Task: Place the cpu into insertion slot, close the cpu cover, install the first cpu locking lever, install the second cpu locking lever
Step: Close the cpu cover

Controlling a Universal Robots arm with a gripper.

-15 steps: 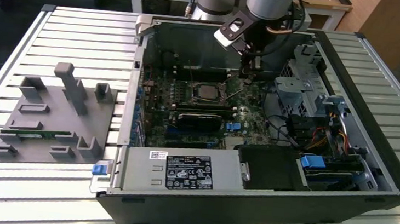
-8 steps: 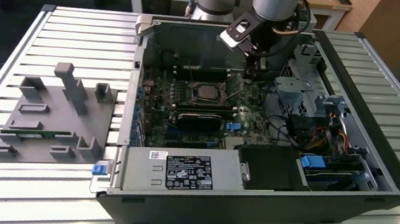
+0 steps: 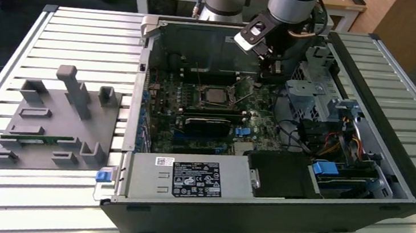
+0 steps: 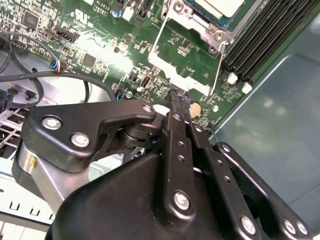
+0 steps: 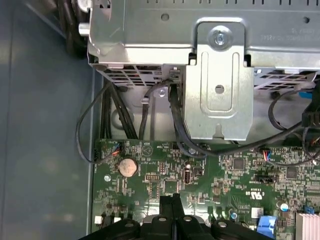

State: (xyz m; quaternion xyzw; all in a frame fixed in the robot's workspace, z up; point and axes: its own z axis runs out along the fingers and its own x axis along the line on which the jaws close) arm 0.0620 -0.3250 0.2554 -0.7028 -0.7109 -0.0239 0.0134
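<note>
PC case (image 3: 258, 227) lies open on its side on the slatted worktop (image 3: 86, 36), w/ a grey fixture (image 3: 55, 119) beside it on the exterior view's left. The arm (image 3: 291, 4) reaches in from the far side. The claw (image 3: 269, 72) hangs low over the green mobo (image 3: 162, 130), just off the socket corner on the exterior view's right.

In both wrist views the claw is closed: black fingers (image 4: 172, 112) pressed tip to tip, nothing between them. Tips sit just above the board, near the coin cell (image 5: 127, 167) and apart from the socket.

The cpu (image 3: 214, 96) sits in the insertion slot (image 3: 198, 95), mid-board, above the black module. In the second wrist view the cpu cover (image 4: 186, 17) appears to lie down around the chip's silver top. Two thin wire levers flank it, one (image 4: 156, 42) and the other (image 4: 220, 67); can't tell if either is latched.

The silver drive cage (image 5: 215, 75) w/ black cables lies past the board edge. The PSU box (image 3: 186, 177) fills the case's near corner.
</note>
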